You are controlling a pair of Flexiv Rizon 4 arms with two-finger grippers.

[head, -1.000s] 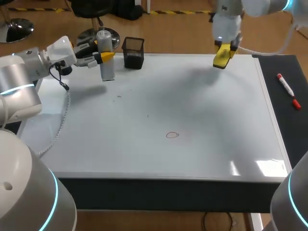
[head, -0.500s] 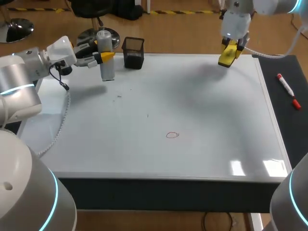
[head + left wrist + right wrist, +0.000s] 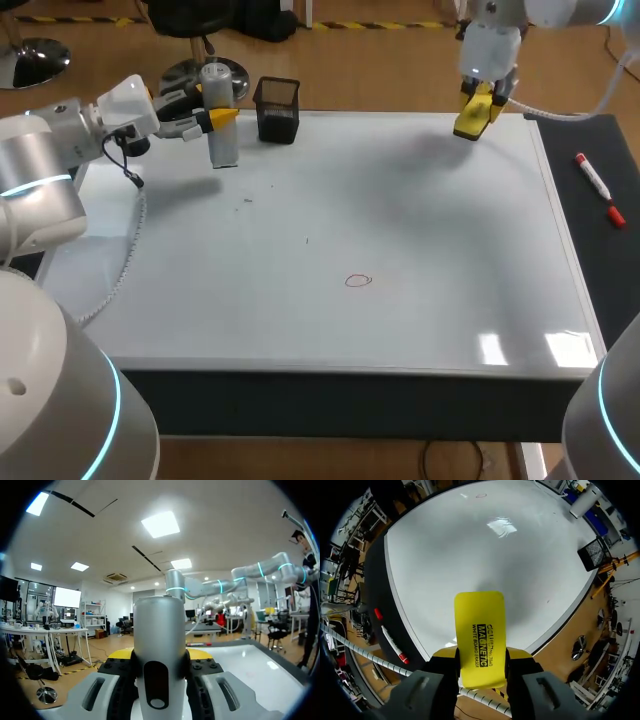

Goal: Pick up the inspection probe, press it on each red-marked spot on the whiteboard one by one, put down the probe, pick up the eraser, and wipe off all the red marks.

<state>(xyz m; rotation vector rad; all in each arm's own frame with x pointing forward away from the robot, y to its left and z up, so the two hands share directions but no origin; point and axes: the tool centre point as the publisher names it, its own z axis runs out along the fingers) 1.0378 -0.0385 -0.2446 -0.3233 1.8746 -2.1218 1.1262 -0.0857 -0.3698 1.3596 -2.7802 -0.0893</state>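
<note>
The silver cylindrical probe (image 3: 220,125) is upright over the whiteboard's (image 3: 420,220) far left corner, and my left gripper (image 3: 214,118) is shut on it from the side. In the left wrist view the probe (image 3: 157,640) fills the space between that gripper's (image 3: 159,656) fingers. My right gripper (image 3: 476,106) hangs above the far right edge of the board, shut on the yellow eraser (image 3: 470,120). In the right wrist view the eraser (image 3: 480,635) juts out ahead of that gripper (image 3: 481,656). One small red ring mark (image 3: 358,281) lies near the board's middle front, also seen as the red mark (image 3: 481,495).
A black mesh cup (image 3: 278,110) stands at the far edge beside the probe. A red-capped marker (image 3: 599,188) lies on the black mat (image 3: 600,230) right of the board. A few faint dark specks (image 3: 247,200) dot the board's left half.
My right arm carried the eraser a little to the right and farther back, then held still. The left arm and the probe have not moved.
</note>
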